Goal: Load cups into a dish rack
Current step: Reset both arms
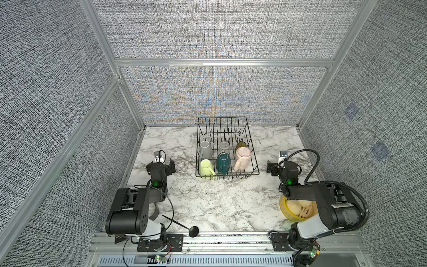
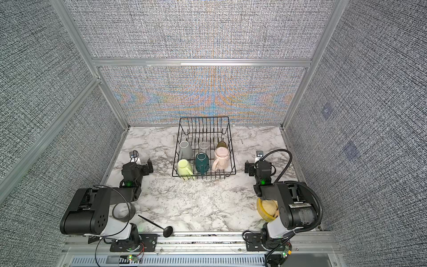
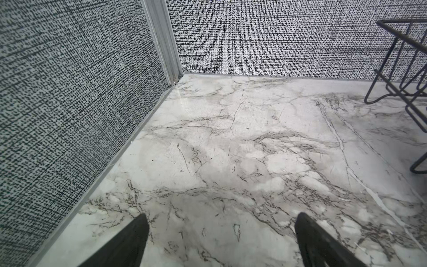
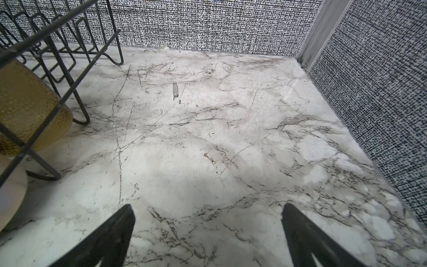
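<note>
Cups (image 2: pixel 202 160) first: six of them, all inside the dish rack (image 1: pixel 221 118) at the far middle of the desk (image 1: pixel 208 203). Back row is grey mug (image 1: pixel 205 149), clear glass (image 1: pixel 224 147), amber tumbler (image 1: pixel 241 145). Front row is yellow-green mug (image 1: pixel 206 167), teal mug (image 1: pixel 223 163), pink mug (image 1: pixel 242 158), the last two apparently base-up. No cup lies loose on the marble, so loading looks done. Left fingers (image 3: pixel 129 242) are spread wide over bare desk, holding nothing, off the rack's left side. Right fingers (image 4: pixel 307 235) are spread and empty too, on its right. Best play now, I'd say: draw both arms back clear of the wires, minding that yellow-green mug tilted at the front corner. The right arm hangs over the steamer basket (image 1: pixel 285 213), so lift before swinging.
</note>
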{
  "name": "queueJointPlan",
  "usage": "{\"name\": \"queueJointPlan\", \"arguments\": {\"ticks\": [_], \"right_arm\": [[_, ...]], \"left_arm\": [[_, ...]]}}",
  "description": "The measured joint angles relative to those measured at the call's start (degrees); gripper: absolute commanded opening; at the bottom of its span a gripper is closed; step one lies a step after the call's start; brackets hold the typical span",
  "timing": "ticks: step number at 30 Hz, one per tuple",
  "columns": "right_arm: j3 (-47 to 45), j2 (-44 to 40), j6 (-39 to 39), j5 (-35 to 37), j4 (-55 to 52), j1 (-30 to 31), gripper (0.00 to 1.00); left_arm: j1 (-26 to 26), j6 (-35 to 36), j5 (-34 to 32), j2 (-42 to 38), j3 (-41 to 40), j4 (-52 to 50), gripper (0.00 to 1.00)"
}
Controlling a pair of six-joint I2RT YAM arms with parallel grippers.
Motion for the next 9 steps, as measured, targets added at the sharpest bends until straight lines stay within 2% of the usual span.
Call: {"name": "queueJointPlan", "arguments": {"ticks": [9], "right_arm": [[0.0, 0.04, -0.02, 0.0, 0.0, 0.0, 0.99]], "left_arm": [[0.0, -0.37, 0.0, 0.0, 0.0, 0.0, 0.99]]}}
